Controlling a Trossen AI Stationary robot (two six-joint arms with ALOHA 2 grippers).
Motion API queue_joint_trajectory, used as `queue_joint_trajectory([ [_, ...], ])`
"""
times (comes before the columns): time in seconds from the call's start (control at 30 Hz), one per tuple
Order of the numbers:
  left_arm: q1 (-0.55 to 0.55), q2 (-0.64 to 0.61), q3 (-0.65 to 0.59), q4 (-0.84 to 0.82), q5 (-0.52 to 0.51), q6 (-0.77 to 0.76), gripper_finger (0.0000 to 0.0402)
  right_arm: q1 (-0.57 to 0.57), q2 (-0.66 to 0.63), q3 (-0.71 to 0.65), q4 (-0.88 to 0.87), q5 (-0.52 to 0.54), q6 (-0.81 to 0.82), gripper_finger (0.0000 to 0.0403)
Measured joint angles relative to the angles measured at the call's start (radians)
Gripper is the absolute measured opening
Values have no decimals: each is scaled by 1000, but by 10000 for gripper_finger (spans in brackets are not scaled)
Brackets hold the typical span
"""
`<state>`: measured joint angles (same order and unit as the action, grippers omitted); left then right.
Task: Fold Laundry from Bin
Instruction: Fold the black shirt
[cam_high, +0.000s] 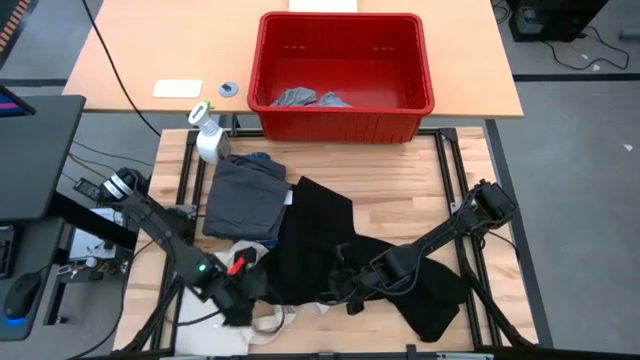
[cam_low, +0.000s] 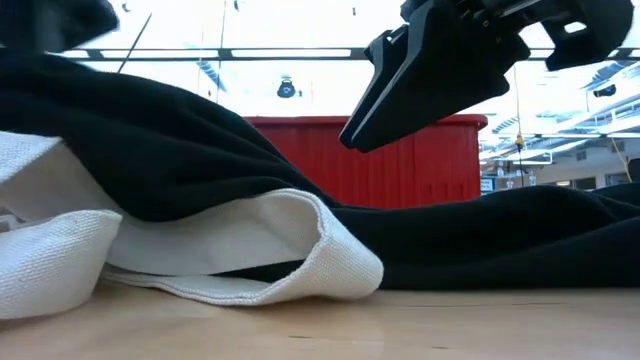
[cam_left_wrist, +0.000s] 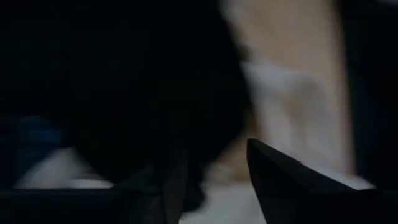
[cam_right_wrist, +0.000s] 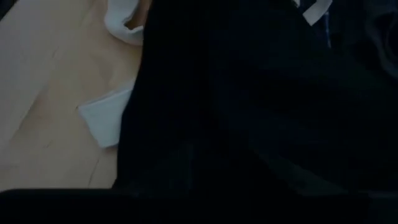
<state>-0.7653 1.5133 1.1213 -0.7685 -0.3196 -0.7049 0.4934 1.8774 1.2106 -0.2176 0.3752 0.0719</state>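
Black fabric, the large black piece (cam_high: 340, 255), is spread over the near half of the wooden table (cam_high: 420, 195) and is the biggest thing around both claws. It lies directly under the right gripper (cam_high: 352, 300), which sits low over its near middle; that claw is partly open, but whether it is grasping cloth cannot be told, since its wrist view is filled with dark cloth. The left gripper (cam_high: 243, 300) is placed at the piece's near-left edge; in the left wrist view its fingers (cam_left_wrist: 292, 183) are seen parted with a gap between them, dark cloth close ahead, nothing clearly gripped.

Beyond both claws, at the far table edge, the red bin (cam_high: 345, 115) is seen, with light grey pieces (cam_high: 300, 98) left on its floor. The bin is well apart from either claw, with the black piece between.

A dark grey piece (cam_high: 245, 195) is laid folded beyond the left gripper, touching the black piece's left side. A blue plaid shirt (cam_high: 262, 158) edge is seen just past it.

A cream tote bag (cam_low: 200, 250) is caught partly under the black piece, just beside the left gripper, its handles trailing near the table edge; in the low view it blocks much of the cloth's underside.

A white spray bottle (cam_high: 208, 135) stands beyond the dark grey piece, near the bin's left corner.
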Motion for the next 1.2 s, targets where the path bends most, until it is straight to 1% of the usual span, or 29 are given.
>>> queue_joint_trajectory([
  [0.07,41,-5,0,-29,3,-4,184,1,0,0,0,-7,4,148],
  [0.17,86,-27,-1,-56,62,31,187,7,0,0,-1,-8,12,147],
  [0.3,131,-67,2,-40,183,87,187,18,0,0,-5,-11,15,146],
  [0.33,135,-76,8,-35,185,101,187,21,0,0,-4,-11,15,146],
  [0.37,138,-86,11,-31,176,109,187,24,0,0,-3,-11,15,146],
  [0.4,140,-94,12,-31,145,111,187,26,0,0,-1,-11,15,146],
  [0.5,145,-96,6,-64,26,121,187,29,0,0,4,-10,24,146],
  [0.6,146,-67,-30,-53,28,138,188,30,0,0,9,-10,54,146],
  [0.67,142,-37,-65,11,81,141,188,32,0,0,8,-11,79,146],
  [0.8,105,25,-98,165,295,133,188,42,0,0,7,-10,93,146],
  [0.87,70,53,-98,204,366,109,188,49,0,0,7,-5,93,146],
  [1.03,-17,77,-98,263,480,83,188,57,0,0,8,-2,95,146],
  [1.1,-31,72,-98,264,499,74,188,58,0,0,8,-2,111,146],
  [1.2,-34,43,-98,255,499,32,188,58,0,0,9,-1,120,146],
])
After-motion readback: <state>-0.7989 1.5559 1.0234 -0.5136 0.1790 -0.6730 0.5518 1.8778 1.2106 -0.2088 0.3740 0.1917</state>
